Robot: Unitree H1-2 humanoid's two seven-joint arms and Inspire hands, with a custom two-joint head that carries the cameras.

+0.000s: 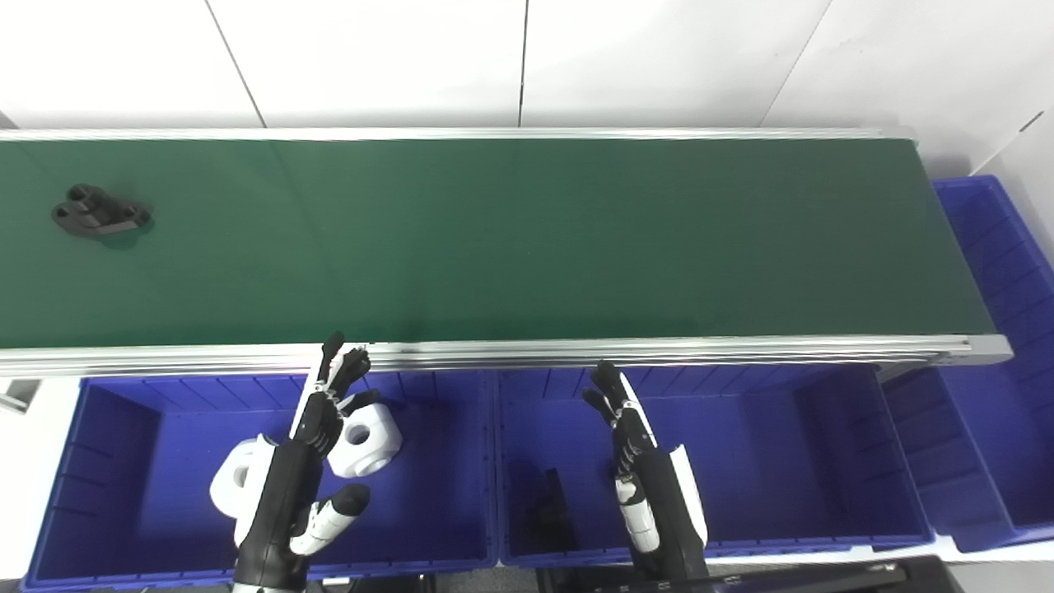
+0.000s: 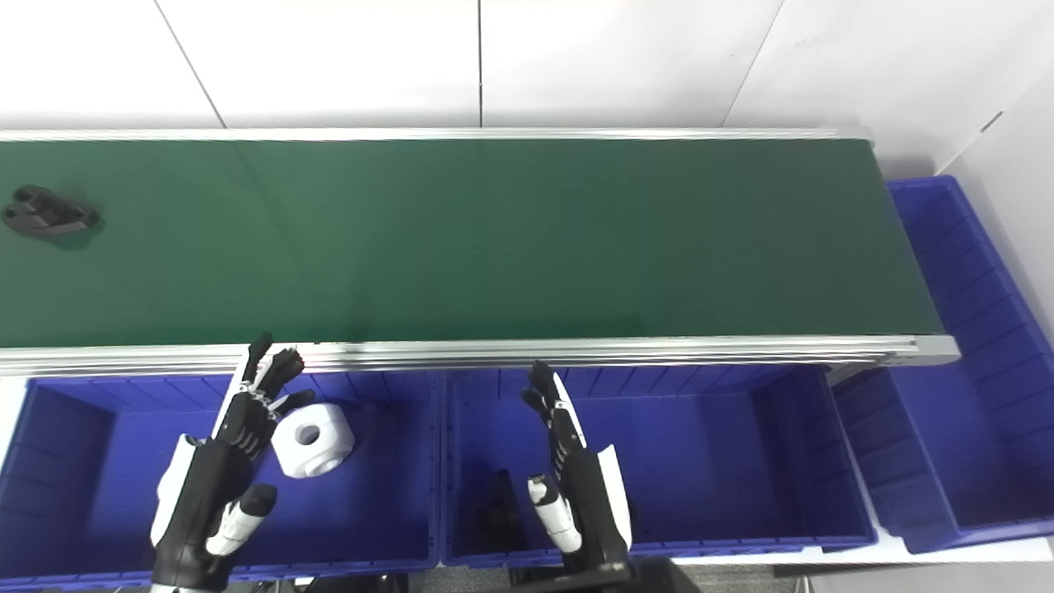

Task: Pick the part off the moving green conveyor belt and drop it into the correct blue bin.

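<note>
On belt, one black part, three bins

Three blue bins, four black and white parts.

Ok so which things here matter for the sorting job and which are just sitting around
Part of the job:
- black bracket-like part on the green conveyor belt
- left blue plastic bin holding white blocks with holes
- middle blue plastic bin holding a dark part
- left hand and right hand, both open

Just there:
- third blue bin at the belt's right end
- white wall panels
</note>
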